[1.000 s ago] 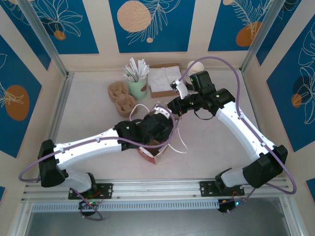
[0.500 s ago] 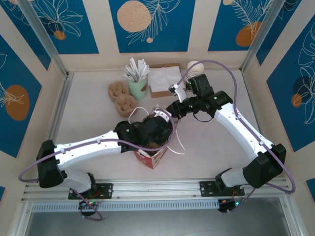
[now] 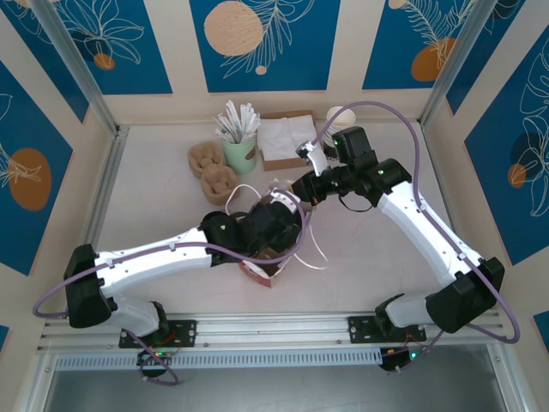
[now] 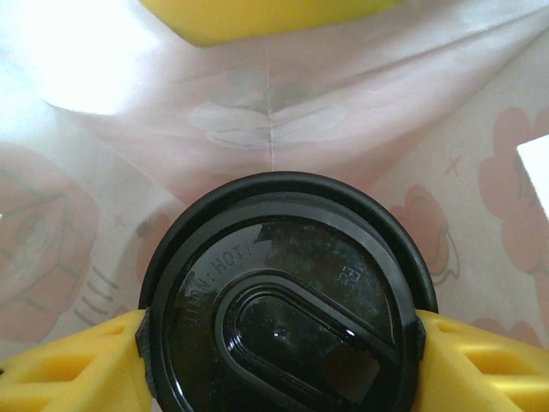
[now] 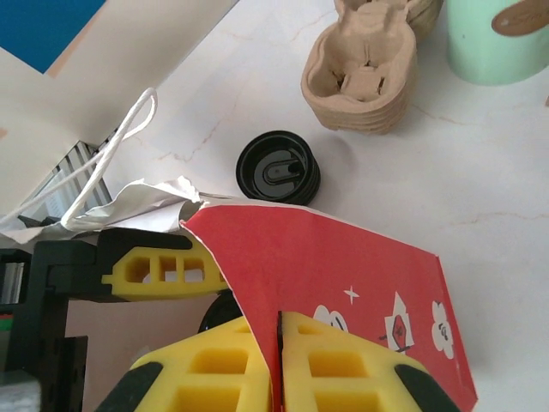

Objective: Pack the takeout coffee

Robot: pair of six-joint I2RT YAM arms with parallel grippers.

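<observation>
left gripper (image 4: 281,336) clasps the takeout coffee (image 4: 287,275) between its jaws inside the paper bag (image 5: 343,266); right gripper (image 5: 280,342) pinches the bag's wall

On the takeout coffee (image 4: 287,309), in the lower middle of the left wrist frame, we read raised letters on its black lid: "…TION: HOT!", the first letters unclear. A small square mark to their right is too fine to read. The red bag (image 5: 343,266) bears white signs: a star and a little house.
</observation>
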